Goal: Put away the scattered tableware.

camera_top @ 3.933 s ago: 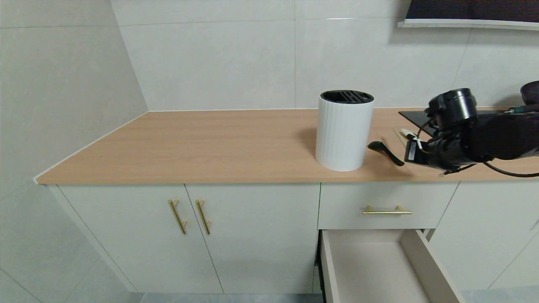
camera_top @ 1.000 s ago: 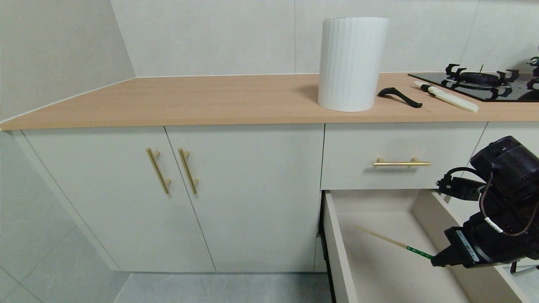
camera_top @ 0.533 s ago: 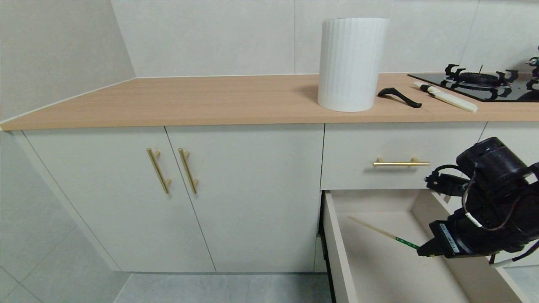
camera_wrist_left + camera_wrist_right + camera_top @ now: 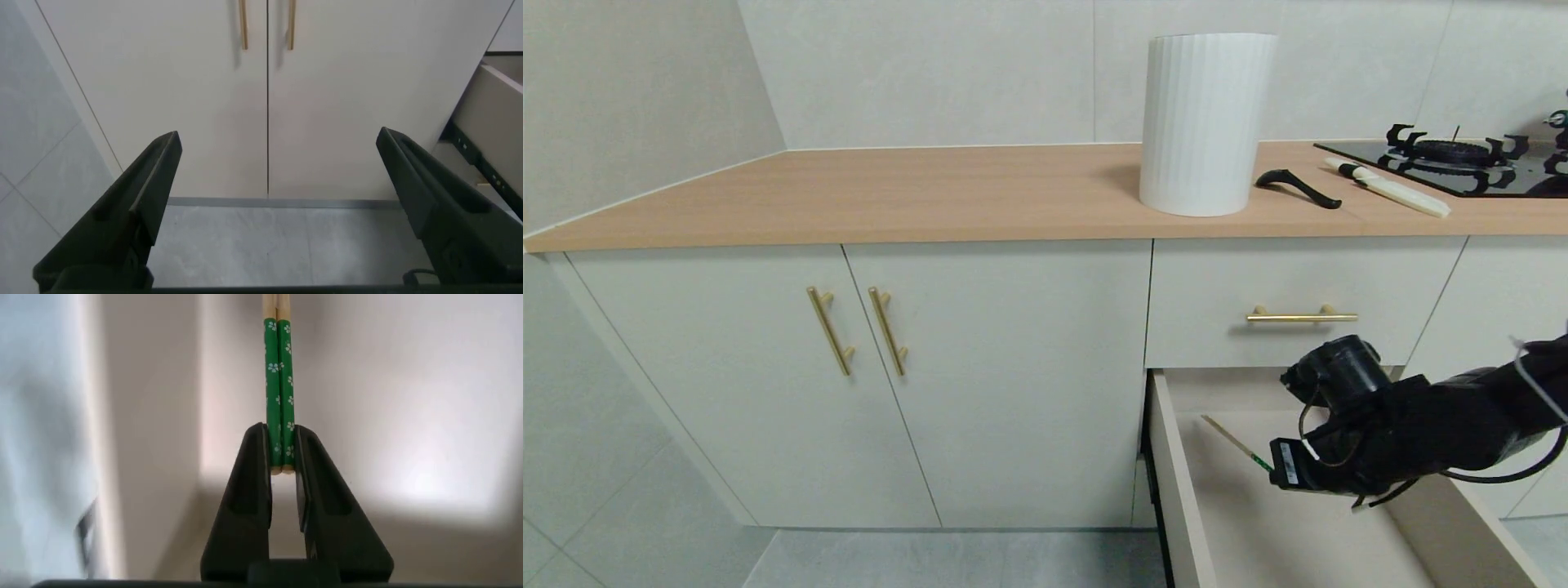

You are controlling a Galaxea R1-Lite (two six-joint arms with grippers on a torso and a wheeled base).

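Note:
My right gripper point(image 4: 1276, 467) hangs inside the open drawer point(image 4: 1176, 490), shut on a pair of wooden chopsticks point(image 4: 1235, 442) with green patterned ends. In the right wrist view the chopsticks point(image 4: 277, 384) are pinched side by side between the black fingers point(image 4: 256, 469) of the gripper point(image 4: 282, 461). On the countertop lie a black curved utensil point(image 4: 1297, 188) and a cream knife point(image 4: 1388, 188) with a dark end, right of a white ribbed holder point(image 4: 1205, 122). My left gripper point(image 4: 278, 220) is open, low before the cupboard doors point(image 4: 267, 82).
The wooden countertop point(image 4: 890, 192) runs left of the holder. A gas hob point(image 4: 1454, 159) sits at the far right. A shut drawer with a gold handle point(image 4: 1301, 316) is directly above the open one. Two cupboard doors with gold handles point(image 4: 854, 331) stand to the left.
The right gripper has carried the chopsticks from the counter down into the open drawer, and over the last second moved left and deeper into it. The head view has dropped lower.

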